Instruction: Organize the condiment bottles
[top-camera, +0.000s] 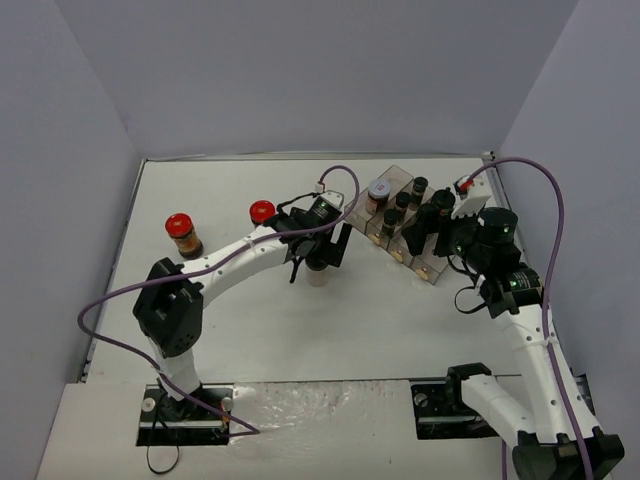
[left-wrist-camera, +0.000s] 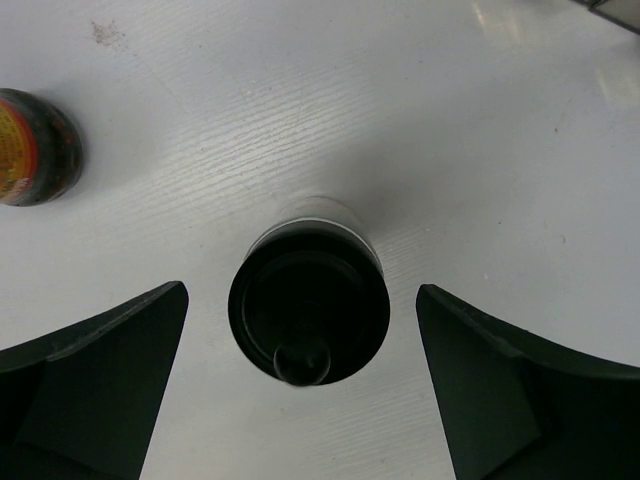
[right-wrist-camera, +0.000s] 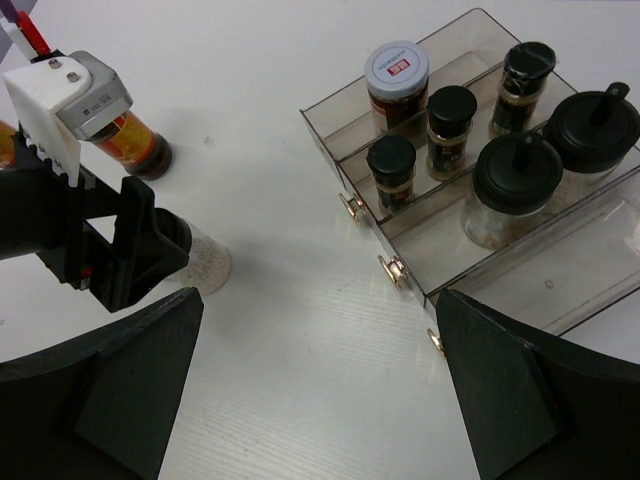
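A black-capped condiment bottle (left-wrist-camera: 308, 305) with pale contents stands upright on the white table. My left gripper (left-wrist-camera: 303, 292) hangs open right above it, a finger on each side and a gap to both. From above, that left gripper (top-camera: 322, 250) covers the bottle (top-camera: 320, 274). Two red-capped bottles (top-camera: 181, 229) (top-camera: 262, 212) stand to the left. The clear tray (right-wrist-camera: 520, 270) holds a white-lidded bottle (right-wrist-camera: 397, 76) and several black-capped ones (right-wrist-camera: 518, 176). My right gripper (right-wrist-camera: 320, 380) is open over bare table in front of the tray, holding nothing.
The tray (top-camera: 430, 268) sits at the back right with small gold knobs (right-wrist-camera: 392, 270) on its front wall. A dark bottle with a yellow-red label (left-wrist-camera: 35, 148) stands close to the left of my left gripper. Grey walls enclose the table.
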